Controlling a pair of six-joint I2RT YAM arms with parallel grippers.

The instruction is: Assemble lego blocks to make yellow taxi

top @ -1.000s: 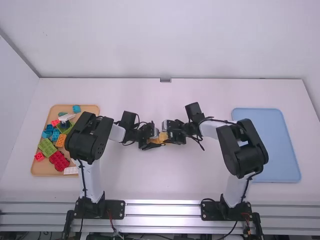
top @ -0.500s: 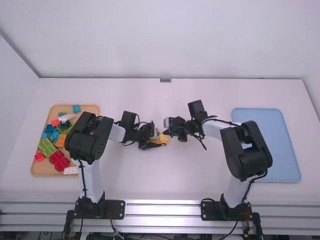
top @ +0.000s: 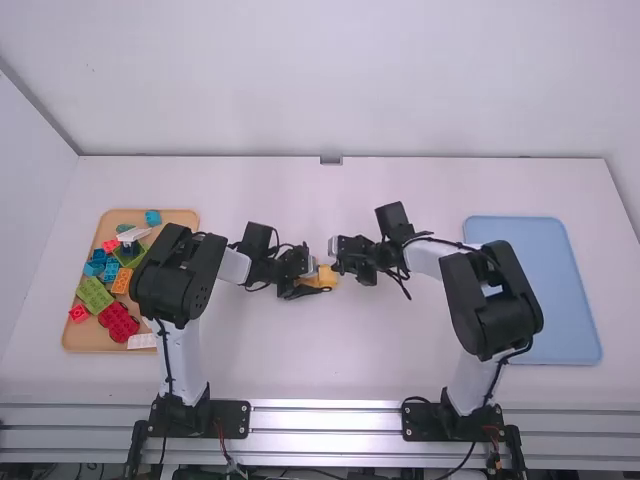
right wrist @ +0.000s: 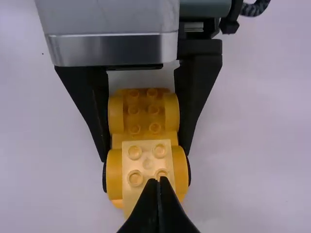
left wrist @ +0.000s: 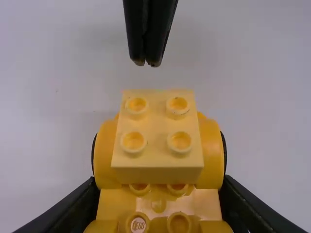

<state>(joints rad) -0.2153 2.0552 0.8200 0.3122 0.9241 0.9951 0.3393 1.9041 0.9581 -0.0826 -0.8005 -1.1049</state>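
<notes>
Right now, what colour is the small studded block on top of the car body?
Pale yellow, lighter than the orange-yellow car body; the block shows best in the left wrist view.

Bright, diffuse light; faint shadows

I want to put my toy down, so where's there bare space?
It's crowded at the middle, where the left gripper holds the yellow build with the right gripper close by, and on the tan tray of blocks. Bare white table lies between the left base and right base, and between the grippers and back wall. The blue tray looks bare too.
</notes>
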